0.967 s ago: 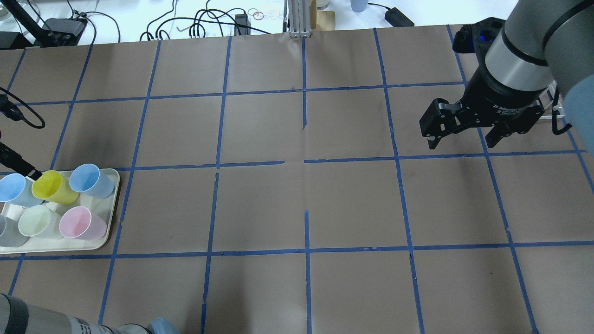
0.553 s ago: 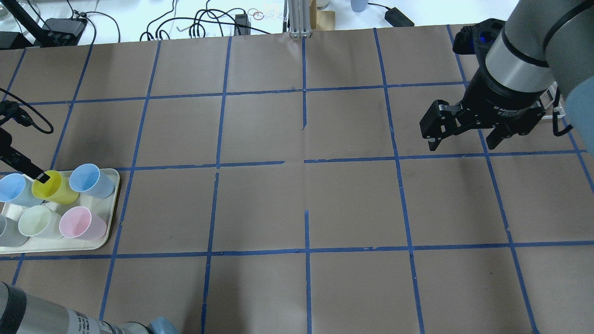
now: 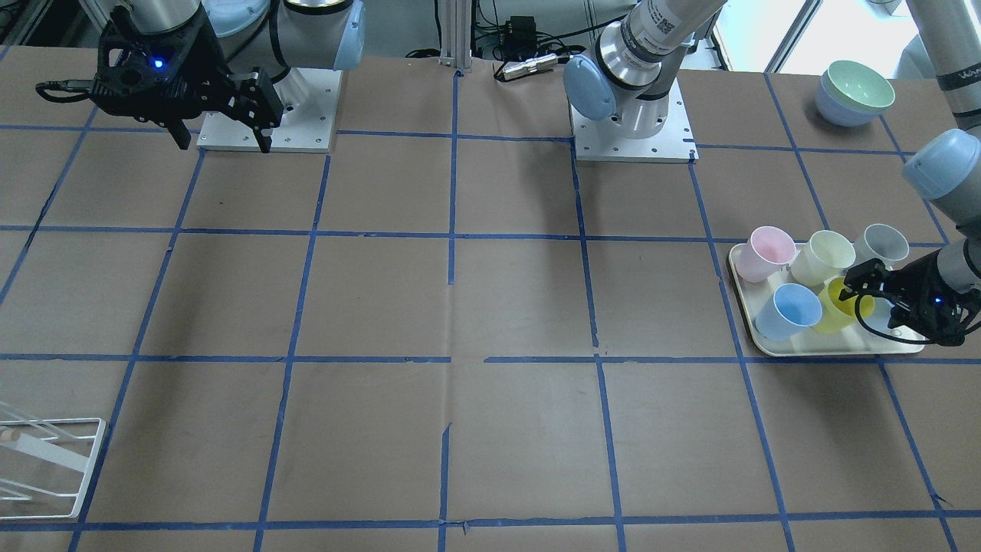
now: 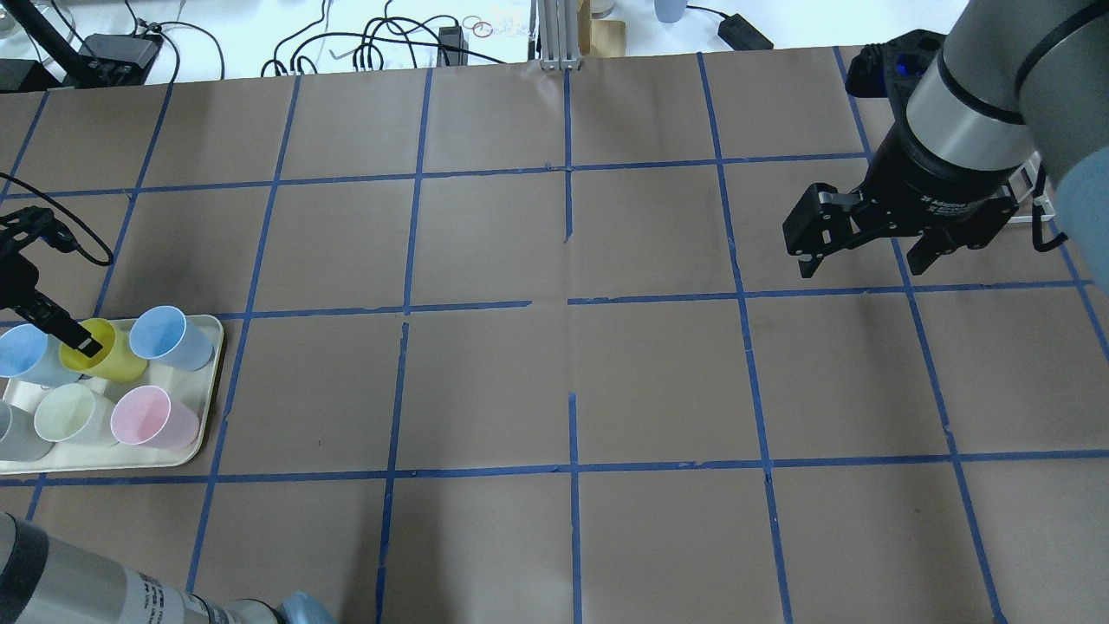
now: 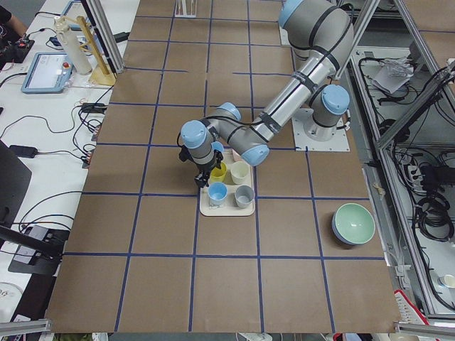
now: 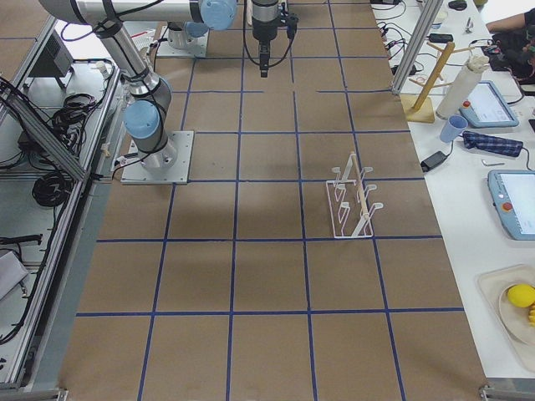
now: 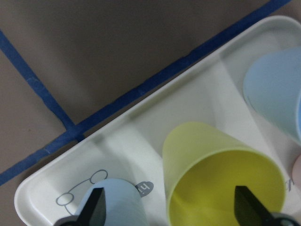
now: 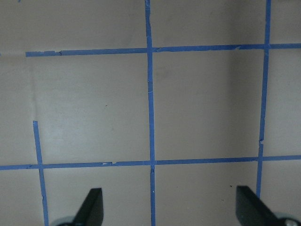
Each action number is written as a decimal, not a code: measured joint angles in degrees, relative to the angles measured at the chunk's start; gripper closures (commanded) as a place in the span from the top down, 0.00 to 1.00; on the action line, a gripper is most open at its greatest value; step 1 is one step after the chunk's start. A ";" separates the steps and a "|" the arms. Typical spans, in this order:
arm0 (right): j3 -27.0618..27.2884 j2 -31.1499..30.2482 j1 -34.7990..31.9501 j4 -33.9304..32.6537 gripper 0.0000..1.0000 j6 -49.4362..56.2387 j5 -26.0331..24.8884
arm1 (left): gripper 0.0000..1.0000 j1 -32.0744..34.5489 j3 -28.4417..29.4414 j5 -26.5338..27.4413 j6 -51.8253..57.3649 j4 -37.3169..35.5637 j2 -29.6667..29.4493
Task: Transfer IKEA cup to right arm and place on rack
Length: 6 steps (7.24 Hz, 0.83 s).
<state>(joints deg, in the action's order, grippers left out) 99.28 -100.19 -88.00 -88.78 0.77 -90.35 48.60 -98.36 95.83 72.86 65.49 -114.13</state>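
- Standing upright, mouth up, the bright yellow tapered plastic cup (image 4: 111,357) is recorded on a cream rounded-corner plastic tray (image 4: 210,373), in the row farther from the robot.
- The tray is placed at the robot's left end of the brown paper-covered table (image 4: 485,381), which is marked off with a grid of blue tape.
- The yellow cup is flanked by a light blue plastic cup (image 4: 24,357) just beside it on the outer side and a second light blue cup (image 4: 173,338) on the inner side.
- In the nearer row, a pale cream-yellow cup (image 4: 69,414), a pink cup (image 4: 152,418) and a grey cup (image 4: 12,432) are seen.
- The left gripper (image 7: 171,212) is positioned at the yellow cup's rim with its fingers spread.
- In the left wrist view, one fingertip (image 7: 245,207) is seen over the cup's open mouth and the other (image 7: 97,207) outside it, in front of the outer light blue cup. The cup's wall lies between them.
- Contact between the fingers and the wall cannot be told.
- The right gripper (image 4: 862,264) is held above the table on the robot's right, well apart from the tray. Its fingers are spread, and only bare table and tape are seen between them.
- A white wire-frame rack (image 6: 359,200) with slanted rods and white pegs is set on the table's right half, towards the operators' side, well apart from the cup.
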 measured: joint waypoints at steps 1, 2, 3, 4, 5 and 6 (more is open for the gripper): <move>0.01 0.00 -0.01 -0.02 1.00 -0.04 0.00 | 0.37 0.01 0.02 0.09 -0.02 0.00 -0.11; 0.02 0.00 0.00 -0.02 1.00 -0.08 0.00 | 0.23 0.05 0.09 0.13 -0.04 0.01 -0.15; 0.03 0.00 0.00 -0.07 1.00 -0.12 0.00 | 0.09 0.10 0.14 0.15 -0.04 0.09 -0.18; 0.03 0.00 -0.03 -0.12 1.00 -0.13 0.00 | 0.00 0.14 0.16 0.15 -0.06 0.18 -0.18; 0.03 0.00 -0.03 -0.13 1.00 -0.10 0.00 | 0.00 0.19 0.18 0.15 -0.10 0.25 -0.16; 0.03 0.00 -0.02 -0.10 1.00 -0.08 0.00 | 0.00 0.22 0.35 0.15 -0.14 0.44 -0.14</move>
<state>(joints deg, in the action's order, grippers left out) 99.31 -100.19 -88.02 -88.89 0.69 -90.35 48.83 -98.01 95.98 72.72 65.92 -114.27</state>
